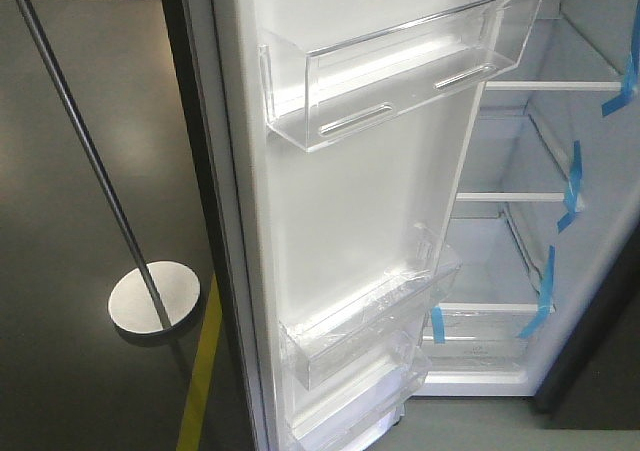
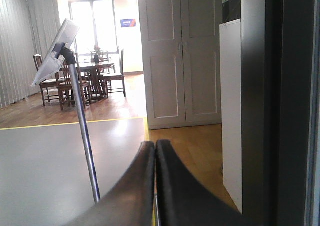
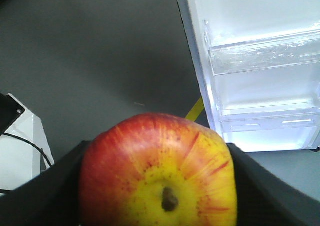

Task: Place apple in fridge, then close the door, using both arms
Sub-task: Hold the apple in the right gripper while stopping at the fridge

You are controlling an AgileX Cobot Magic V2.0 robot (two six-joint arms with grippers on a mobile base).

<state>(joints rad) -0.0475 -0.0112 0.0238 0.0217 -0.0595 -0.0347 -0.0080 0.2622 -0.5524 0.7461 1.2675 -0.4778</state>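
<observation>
Broadly, a dark grey floor [image 1: 80,121] with a yellow line [image 1: 200,371] painted across it. The left wrist view alone shows the wider room. Beyond the grey the floor turns to wood [image 2: 195,146], with tall panelled cupboard doors [image 2: 180,55], bright windows, and a dining table and chairs [image 2: 85,78] far back.

Fridge [image 1: 500,151]: open, with a white interior and white shelves that show only in the front view.

Door [image 1: 340,211]: swung wide, white inner face toward the front camera. The right wrist view catches its lower part only.

Pole stand [image 1: 85,151]: a leaning metal pole on a round disc base [image 1: 153,296], left of the door and well apart from it. Its tilted top panel [image 2: 56,53] shows only from the left wrist.

Clear bins: an upper bin [image 1: 400,71] and lower bins [image 1: 360,331] on the door, nothing visible in them.

Left gripper [image 2: 155,145]: fingers pressed together with nothing between them, near a dark upright edge at frame right. It does not show in the front view.

Right gripper [image 3: 157,196]: black fingers [image 3: 45,196] spread to the fruit's width and clamped on either side of it.

Apple [image 3: 160,166]: held in the right gripper, stem end toward the camera, over the dark floor. It is outside the fridge, with the door's lower bins to its upper right. It shows only in the right wrist view.

Blue tape strips [image 1: 572,186]: on the shelf fronts.
</observation>
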